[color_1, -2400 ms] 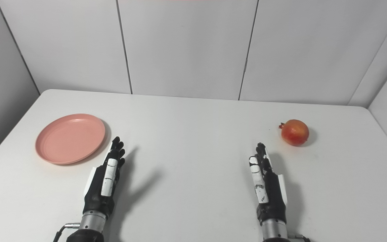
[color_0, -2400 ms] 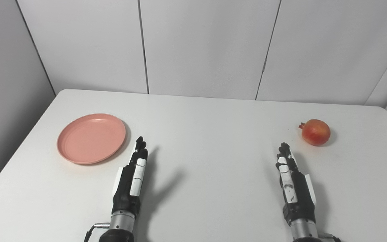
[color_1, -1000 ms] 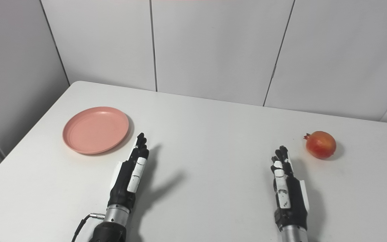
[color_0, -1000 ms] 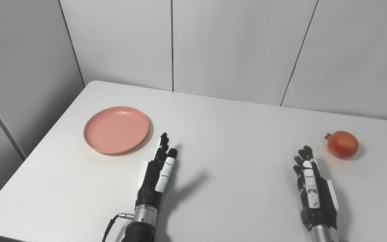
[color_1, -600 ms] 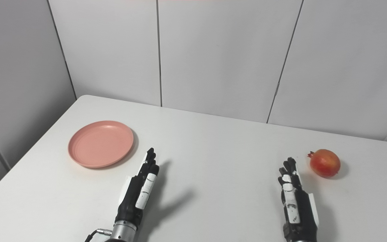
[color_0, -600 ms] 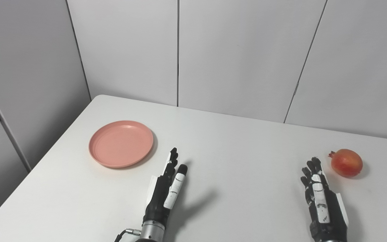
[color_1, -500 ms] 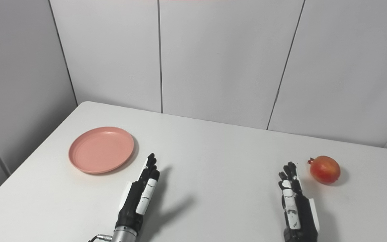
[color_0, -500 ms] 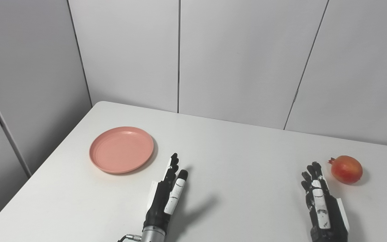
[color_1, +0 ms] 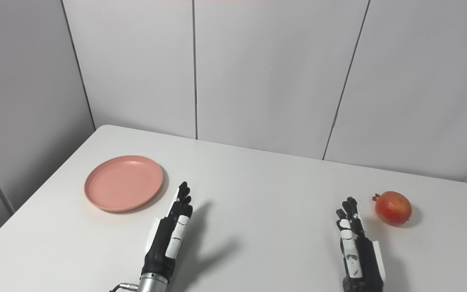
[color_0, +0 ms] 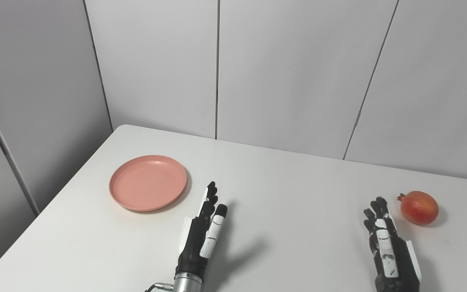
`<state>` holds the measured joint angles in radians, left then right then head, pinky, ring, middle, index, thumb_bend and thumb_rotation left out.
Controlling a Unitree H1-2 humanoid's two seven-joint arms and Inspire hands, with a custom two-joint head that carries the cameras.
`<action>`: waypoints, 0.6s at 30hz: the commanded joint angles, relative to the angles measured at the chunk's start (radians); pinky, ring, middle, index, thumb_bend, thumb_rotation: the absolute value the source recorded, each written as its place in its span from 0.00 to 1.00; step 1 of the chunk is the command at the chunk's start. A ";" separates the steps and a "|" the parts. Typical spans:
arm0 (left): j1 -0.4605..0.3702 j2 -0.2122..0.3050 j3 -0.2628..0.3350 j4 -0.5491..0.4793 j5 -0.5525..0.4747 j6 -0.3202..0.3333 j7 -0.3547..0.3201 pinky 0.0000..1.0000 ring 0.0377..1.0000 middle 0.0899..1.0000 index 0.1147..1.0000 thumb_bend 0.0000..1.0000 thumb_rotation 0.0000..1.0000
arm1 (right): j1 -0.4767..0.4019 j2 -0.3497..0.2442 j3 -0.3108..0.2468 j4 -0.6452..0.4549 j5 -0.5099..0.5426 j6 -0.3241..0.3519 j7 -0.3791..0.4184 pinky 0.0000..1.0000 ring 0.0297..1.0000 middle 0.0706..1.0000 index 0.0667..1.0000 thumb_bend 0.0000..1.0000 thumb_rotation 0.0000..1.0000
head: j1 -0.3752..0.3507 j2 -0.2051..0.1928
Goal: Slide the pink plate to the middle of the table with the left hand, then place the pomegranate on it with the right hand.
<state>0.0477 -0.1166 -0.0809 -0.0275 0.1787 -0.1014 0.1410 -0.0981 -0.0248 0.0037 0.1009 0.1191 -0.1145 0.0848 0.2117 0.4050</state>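
— What are the things made of, by the look of them?

— The pink plate [color_0: 148, 182] is a round, shallow, matte dish with a low raised rim, lying flat on the left part of the tabletop [color_0: 290, 194]. The pomegranate [color_0: 418, 207] is a glossy red-orange ball with a small crown pointing left, far over on the right. Both hands are black with white panels on the backs (hard shells, by the sheen).

— And the fingers?

— The left hand [color_0: 202, 236] is empty, its fingers [color_0: 211, 194] straight and slightly spread, tips just beside the plate's near right rim without touching. The right hand [color_0: 386, 242] is likewise spread and empty, fingertips near the pomegranate but apart from it.

— Does one view add anything?

— The left eye view shows more of the left wall panel with its dark slanted seam; the right eye view shows a little more tabletop beyond the fruit.

— The room?

— A smooth white tabletop with rounded corners, soft shadows beside each hand, and plain pale grey wall panels split by thin dark seams.
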 commanded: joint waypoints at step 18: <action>-0.066 -0.011 0.034 -0.176 -0.183 0.094 -0.062 1.00 0.98 0.99 1.00 0.82 1.00 | 0.116 0.003 -0.006 -0.032 0.038 -0.008 0.022 1.00 0.95 0.96 0.95 0.79 0.88 | -0.009 0.023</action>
<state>0.0368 -0.1158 -0.0425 -0.1481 0.0023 -0.0181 0.0863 -0.0436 -0.0217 0.0024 0.0257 0.1449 -0.1144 0.0974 0.2025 0.4264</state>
